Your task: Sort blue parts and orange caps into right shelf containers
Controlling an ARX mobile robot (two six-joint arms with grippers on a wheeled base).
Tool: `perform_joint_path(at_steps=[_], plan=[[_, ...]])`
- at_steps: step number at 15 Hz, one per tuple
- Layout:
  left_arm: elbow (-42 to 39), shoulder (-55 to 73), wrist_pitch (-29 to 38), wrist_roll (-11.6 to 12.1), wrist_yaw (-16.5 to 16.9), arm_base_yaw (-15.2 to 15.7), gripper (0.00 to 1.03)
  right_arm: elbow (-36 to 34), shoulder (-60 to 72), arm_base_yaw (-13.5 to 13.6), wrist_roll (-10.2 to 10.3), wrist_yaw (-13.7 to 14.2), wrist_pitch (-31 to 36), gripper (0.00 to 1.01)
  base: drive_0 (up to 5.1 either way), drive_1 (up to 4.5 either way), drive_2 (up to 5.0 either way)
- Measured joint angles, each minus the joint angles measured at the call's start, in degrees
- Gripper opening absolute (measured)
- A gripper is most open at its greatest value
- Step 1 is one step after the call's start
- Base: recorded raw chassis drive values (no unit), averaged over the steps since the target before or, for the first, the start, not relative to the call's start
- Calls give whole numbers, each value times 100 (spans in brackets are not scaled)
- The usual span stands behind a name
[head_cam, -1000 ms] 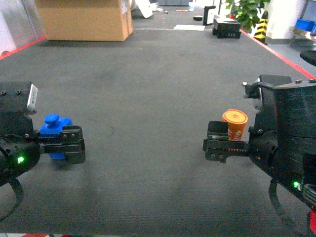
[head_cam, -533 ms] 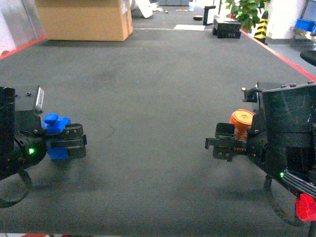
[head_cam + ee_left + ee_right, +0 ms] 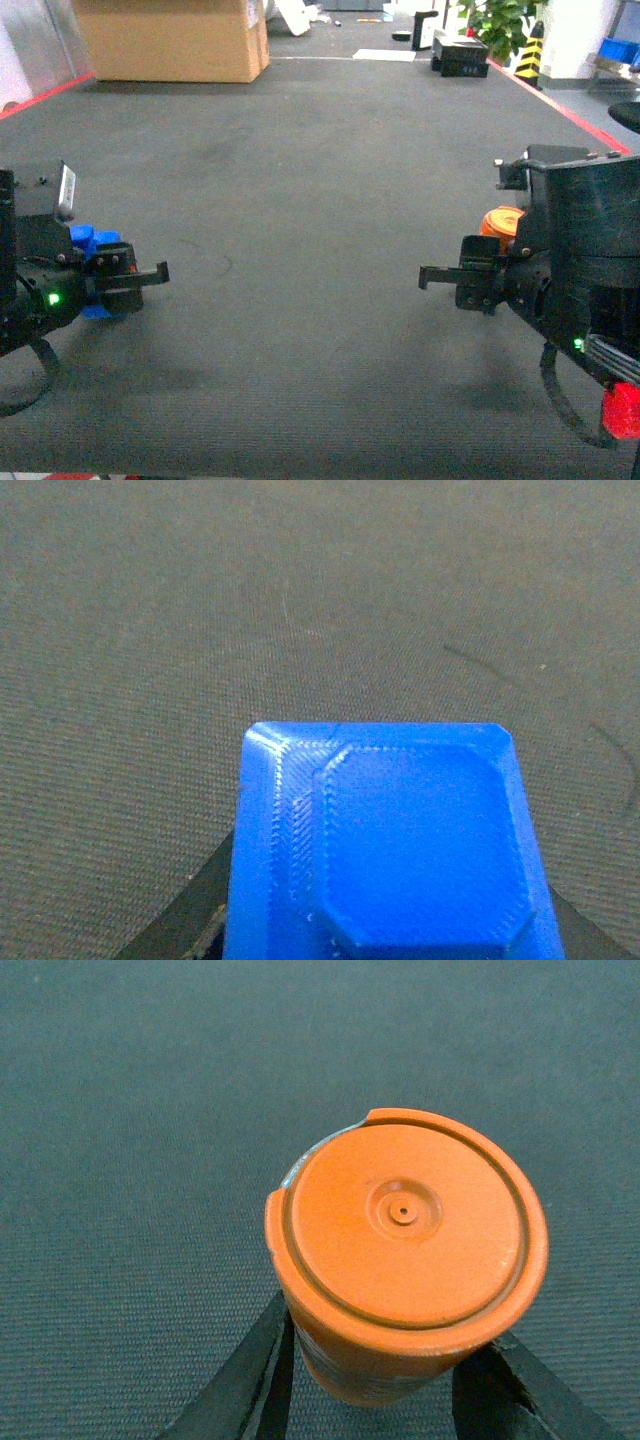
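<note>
In the head view my left gripper (image 3: 148,277) sits low at the left, shut on a blue part (image 3: 84,240). The left wrist view shows that blue part (image 3: 380,850) as a square block with a raised octagonal face, filling the lower frame between dark fingers (image 3: 190,925). My right gripper (image 3: 442,277) is at the right, shut on an orange cap (image 3: 500,221). From the right wrist, the orange cap (image 3: 405,1225) is a round cylinder standing between black fingers (image 3: 245,1380). The right shelf containers are out of view.
A dark grey table top (image 3: 320,200) lies below and between both arms. A large cardboard box (image 3: 170,40) stands at the far left back. Black cases (image 3: 458,55), a plant (image 3: 495,18) and a yellow-black cone (image 3: 528,55) stand at the far right back.
Both arms have drawn back toward the frame's sides, each still carrying its object: the left gripper moved left with the blue part, the right gripper moved right with the orange cap.
</note>
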Motion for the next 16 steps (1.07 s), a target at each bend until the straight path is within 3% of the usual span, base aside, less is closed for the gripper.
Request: perform_joint_path(at_steps=[2, 5, 8, 11, 13, 15, 16], plan=[[-317, -616, 363, -11, -70, -39, 44, -374, -560, 2, -153, 140, 245, 40, 0, 0, 0], [-1010, -2076, 979, 306, -535, -236, 44, -1314, -2057, 0, -503, 505, 605, 40, 0, 0, 0], [-1893, -3709, 684, 660, -1019, -448, 44, -2369, -3987, -2, -935, 973, 214, 40, 0, 0, 0], [-2061, -5174, 310, 916, -1298, -780, 44, -2673, -6024, 0, -1296, 1344, -332, 40, 0, 0, 0], [-2079, -5348, -109, 1047, -1193, -990, 44, -2708, -6636, 203, -1349, 1628, -640, 40, 0, 0, 0], [-2100, -5333, -79, 1058, -1134, -1025, 44, -2769, -6511, 262, -1349, 1611, -758, 40, 0, 0, 0], [-2096, -5344, -184, 1038, -1117, -997, 44, -2776, -6577, 221, -1338, 1453, -968, 40, 0, 0, 0]])
